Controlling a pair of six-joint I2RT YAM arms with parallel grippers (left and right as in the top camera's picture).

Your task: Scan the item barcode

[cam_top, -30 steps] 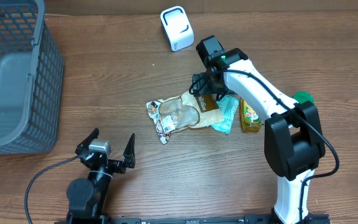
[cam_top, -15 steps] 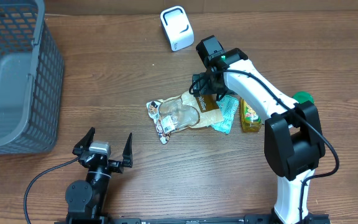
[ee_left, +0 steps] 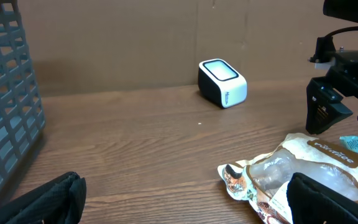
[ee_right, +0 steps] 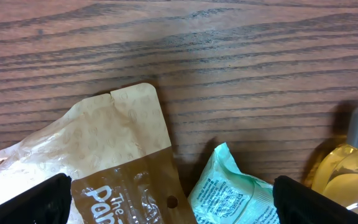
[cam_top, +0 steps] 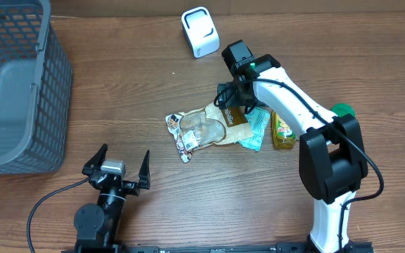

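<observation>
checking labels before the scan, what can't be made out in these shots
- Barcode: none shows in any view; print on the brown bag is too small overhead and cut off by the bottom edge at the right wrist.
- Teal packet: mostly under the bag overhead.
- Yellow bottle: cut by the right edge at the right wrist; label too small overhead.

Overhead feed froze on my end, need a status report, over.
Left gripper open, empty, near front edge. Right gripper open above brown snack bag, not gripping. Teal packet tucked under bag, yellow bottle beside it; white scanner unobstructed at back.
</observation>
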